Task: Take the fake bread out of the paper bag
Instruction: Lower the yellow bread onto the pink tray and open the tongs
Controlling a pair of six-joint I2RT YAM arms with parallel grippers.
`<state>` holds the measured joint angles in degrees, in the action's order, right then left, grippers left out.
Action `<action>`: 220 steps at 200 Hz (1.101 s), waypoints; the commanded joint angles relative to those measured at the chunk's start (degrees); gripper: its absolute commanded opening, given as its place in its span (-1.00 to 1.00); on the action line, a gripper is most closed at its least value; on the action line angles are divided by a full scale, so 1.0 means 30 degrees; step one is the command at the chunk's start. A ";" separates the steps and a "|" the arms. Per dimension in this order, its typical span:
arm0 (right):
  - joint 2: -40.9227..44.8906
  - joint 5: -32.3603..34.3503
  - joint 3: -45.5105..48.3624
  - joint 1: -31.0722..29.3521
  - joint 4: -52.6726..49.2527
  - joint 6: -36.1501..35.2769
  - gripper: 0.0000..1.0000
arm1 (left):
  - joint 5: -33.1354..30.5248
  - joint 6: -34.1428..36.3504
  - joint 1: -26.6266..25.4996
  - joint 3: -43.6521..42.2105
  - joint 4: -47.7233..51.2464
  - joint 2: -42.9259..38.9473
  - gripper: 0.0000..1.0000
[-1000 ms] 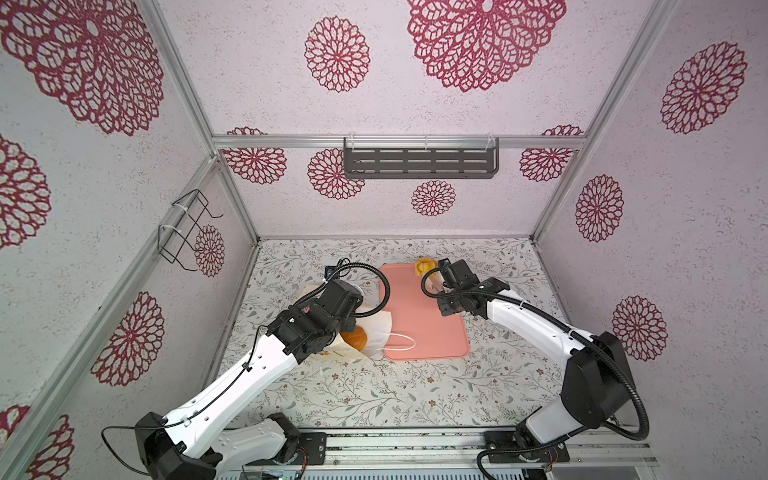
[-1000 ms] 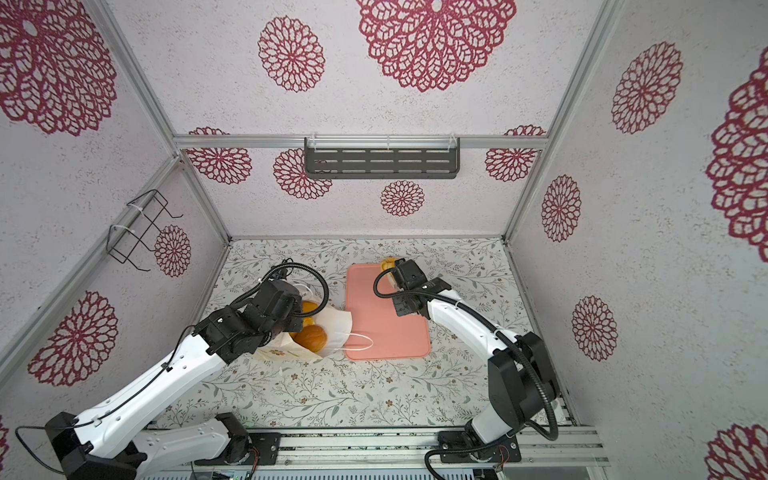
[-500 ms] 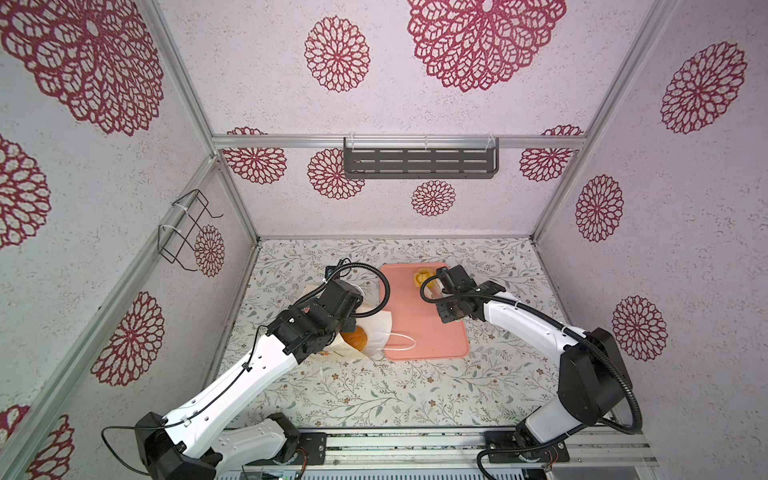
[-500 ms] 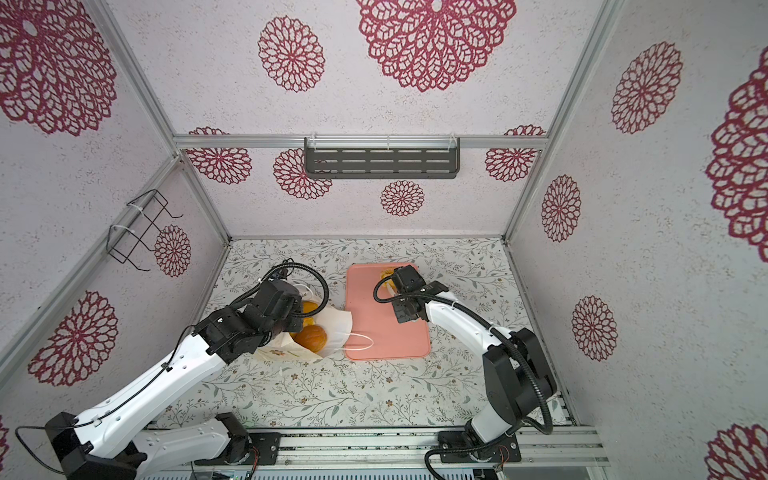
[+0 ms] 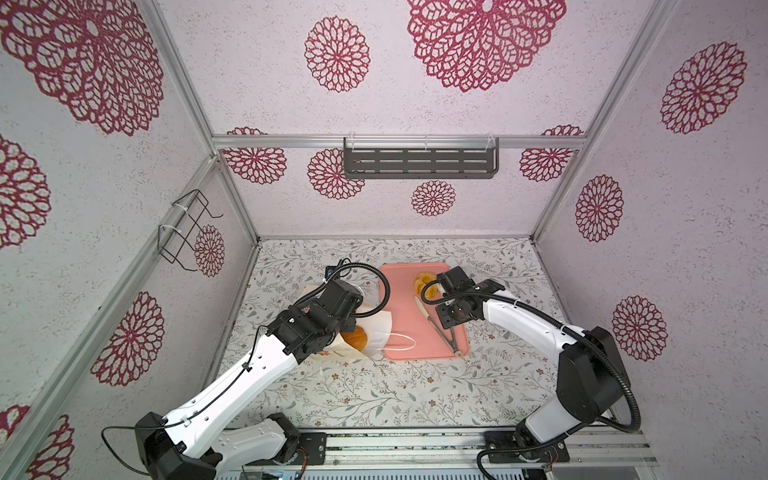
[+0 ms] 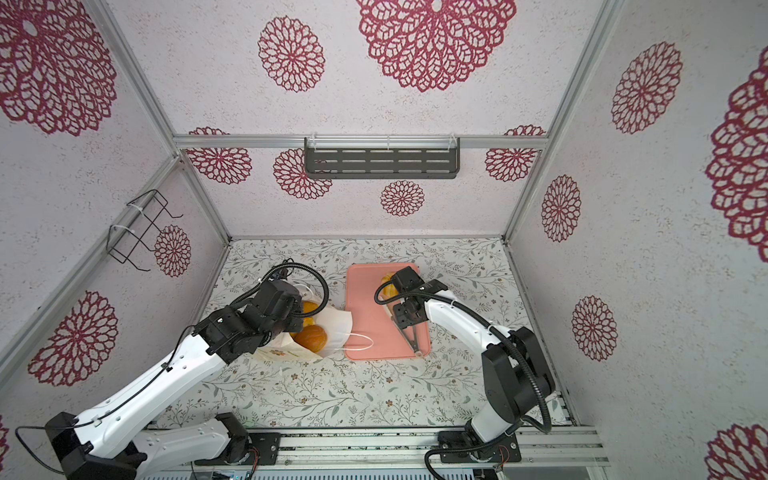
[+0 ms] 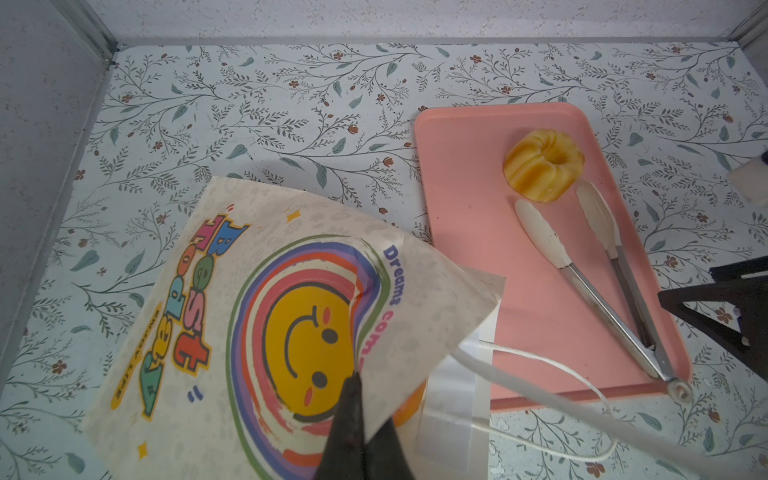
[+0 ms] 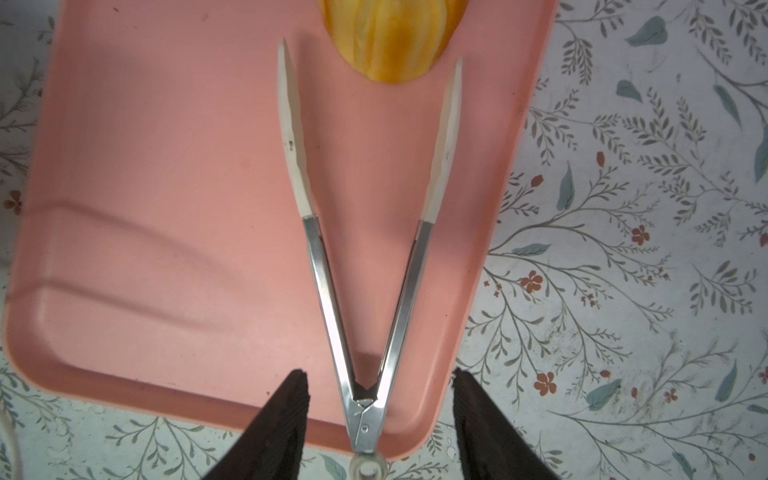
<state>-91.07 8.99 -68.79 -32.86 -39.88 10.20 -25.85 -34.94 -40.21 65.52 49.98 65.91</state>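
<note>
The paper bag (image 5: pixel 376 323) (image 6: pixel 337 328) lies on its side left of the pink tray, its mouth toward the tray. Its smiley print faces up (image 7: pixel 208 291). My left gripper (image 7: pixel 356 388) is shut on the bag's upper rim and holds it lifted. Round orange fake bread (image 5: pixel 355 337) (image 6: pixel 311 336) shows inside the mouth. A ring-shaped bread (image 5: pixel 424 282) (image 7: pixel 542 164) (image 8: pixel 392 37) sits on the tray's far end. My right gripper (image 8: pixel 380 376) is open and hangs above the hinge of the tongs, touching nothing.
The pink tray (image 5: pixel 399 299) (image 6: pixel 365 299) (image 7: pixel 478 166) (image 8: pixel 145 166) holds metal tongs (image 5: pixel 436 328) (image 6: pixel 409 336) (image 7: pixel 594 291) (image 8: pixel 365 291) lying spread, tips toward the ring bread. A white cord handle (image 7: pixel 540 374) trails over the tray's near edge. A dark shelf (image 5: pixel 419 162) hangs on the back wall.
My right gripper has opened and drawn back from the tray's far end toward its near end. The tongs now lie spread on the tray. The left arm has not moved.
</note>
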 commanded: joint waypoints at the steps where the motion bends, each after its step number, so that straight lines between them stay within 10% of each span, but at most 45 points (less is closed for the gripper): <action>1: 0.0442 0.0224 -0.0521 0.0085 -0.0912 0.0372 0.14 | 0.0383 0.0125 0.0248 -0.0135 -0.0457 -0.0290 -1.00; 192: 0.2875 -0.1094 0.8967 0.0187 0.9684 0.1002 0.50 | 0.0152 0.0369 0.0248 -0.0163 -0.0282 -0.0353 -1.00; 199: 0.2883 -0.1094 0.9079 0.0198 0.9815 0.1081 0.84 | 0.0150 0.0368 0.0248 -0.0130 -0.0260 -0.0308 -1.00; 220: 0.2901 -0.0832 0.9399 0.0173 1.0128 0.1354 0.84 | 0.0293 0.0409 0.0240 -0.0071 -0.0311 -0.0175 -1.00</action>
<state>-84.01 5.02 -41.25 -32.67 -13.26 14.20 -25.76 -34.09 -40.18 65.08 49.98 65.17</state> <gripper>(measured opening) 0.920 0.047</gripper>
